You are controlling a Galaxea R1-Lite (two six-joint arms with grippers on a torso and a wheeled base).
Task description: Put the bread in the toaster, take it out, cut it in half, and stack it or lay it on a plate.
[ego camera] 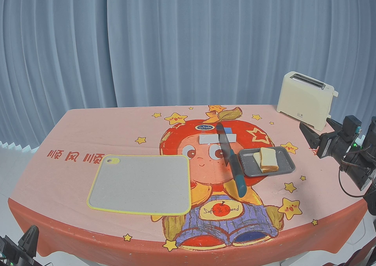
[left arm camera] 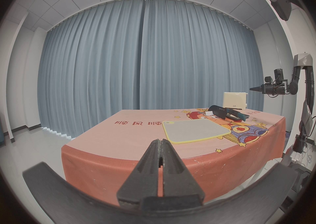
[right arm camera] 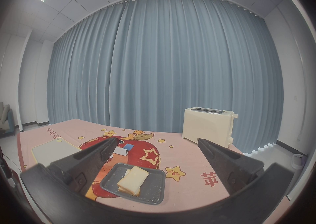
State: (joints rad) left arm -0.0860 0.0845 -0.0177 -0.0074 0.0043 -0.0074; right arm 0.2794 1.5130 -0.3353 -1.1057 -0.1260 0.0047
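Measuring everything from the dark grey rectangular tray (ego camera: 286,163), what is largest?

That would be the round-cornered tabletop (ego camera: 78,130) under its pink cartoon-printed cloth, which carries the tray toward its right side. Next comes the pale grey cutting board with a yellow rim (ego camera: 141,184), lying flat well to the tray's left.

And the toaster?

The cream-coloured box-shaped toaster (ego camera: 305,100) stands upright beyond the tray, off its far right corner and apart from it.

What about the claws?

The right claw (right arm camera: 157,141) hangs just past the tray's right end, near the toaster, with its fingers spread wide apart. The left claw (left arm camera: 161,158) sits far to the tray's left, past the cutting board and off the tabletop's front corner, with its fingers pressed together.

And the smaller things?

A knife with a dark blade and teal handle (ego camera: 232,161) lies just beside the tray's left edge, its blade over a small white-and-blue block (ego camera: 207,139). Two pale oblong pieces of bread (ego camera: 269,159) lie stacked on the tray, the upper one shifted a little off the lower.
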